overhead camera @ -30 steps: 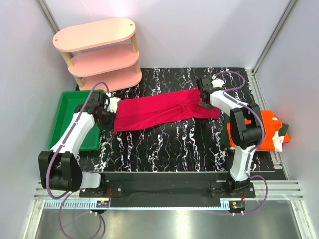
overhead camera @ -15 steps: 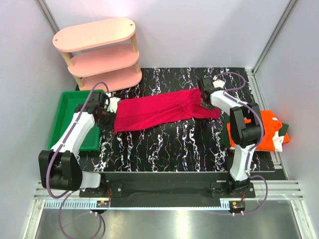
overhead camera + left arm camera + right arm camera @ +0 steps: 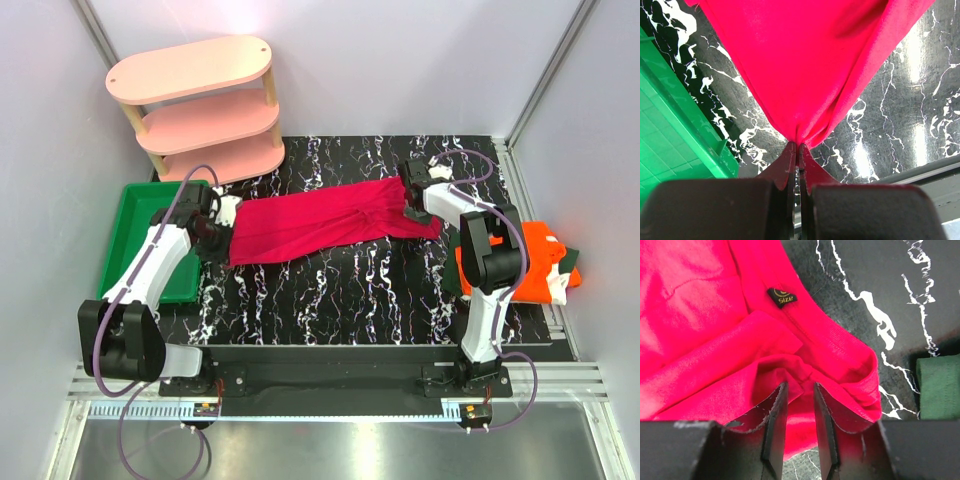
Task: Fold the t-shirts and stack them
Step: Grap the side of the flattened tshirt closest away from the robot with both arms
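Note:
The crimson t-shirt lies stretched in a long band across the black marbled table. My left gripper is shut on its left end; in the left wrist view the pads pinch a point of the cloth. My right gripper sits on the shirt's right end by the collar. In the right wrist view its fingers stand a little apart, astride a small ridge of the cloth that lies flat beneath. The orange t-shirt lies over the dark green one at the right edge.
A green plastic tray lies at the left, beside my left gripper; its rim shows in the left wrist view. A pink three-tier shelf stands at the back left. The dark green cloth edge shows in the right wrist view.
My right gripper has moved down slightly at the shirt's collar end. The left gripper and the shirt stay as they were.

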`<state>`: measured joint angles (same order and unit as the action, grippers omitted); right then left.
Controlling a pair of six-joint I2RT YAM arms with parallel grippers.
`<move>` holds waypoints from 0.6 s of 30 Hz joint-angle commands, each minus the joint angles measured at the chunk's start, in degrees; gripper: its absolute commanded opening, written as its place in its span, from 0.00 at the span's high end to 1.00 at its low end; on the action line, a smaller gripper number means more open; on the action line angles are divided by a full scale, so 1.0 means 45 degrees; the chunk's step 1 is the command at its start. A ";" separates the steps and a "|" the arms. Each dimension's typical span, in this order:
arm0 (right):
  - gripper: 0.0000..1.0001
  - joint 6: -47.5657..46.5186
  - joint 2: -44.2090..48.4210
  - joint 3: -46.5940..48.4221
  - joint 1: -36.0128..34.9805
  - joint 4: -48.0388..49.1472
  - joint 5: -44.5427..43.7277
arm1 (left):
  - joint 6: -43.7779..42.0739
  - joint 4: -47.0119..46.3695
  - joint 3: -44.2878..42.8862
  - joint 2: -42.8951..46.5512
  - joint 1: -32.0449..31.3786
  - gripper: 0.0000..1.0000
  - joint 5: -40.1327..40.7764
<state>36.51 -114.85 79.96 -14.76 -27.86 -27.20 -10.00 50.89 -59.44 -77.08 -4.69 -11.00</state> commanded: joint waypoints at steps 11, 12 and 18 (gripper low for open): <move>0.64 0.0090 0.0014 -0.0172 0.0058 0.0722 0.0791 | 0.0308 -0.0431 0.0201 0.0117 0.0085 1.00 -0.0464; 0.64 0.0070 -0.0025 -0.0133 0.0058 0.0741 0.0791 | 0.0347 -0.0412 0.0201 0.0136 0.0085 1.00 -0.0465; 0.83 0.0050 -0.0182 -0.0016 0.0078 0.0819 0.0908 | 0.0308 -0.0392 0.0279 0.0176 0.0085 1.00 -0.0367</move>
<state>36.34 -115.26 79.07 -14.63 -25.93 -24.16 -9.02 50.41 -58.48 -77.08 -4.64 -11.60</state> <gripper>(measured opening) 0.232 0.021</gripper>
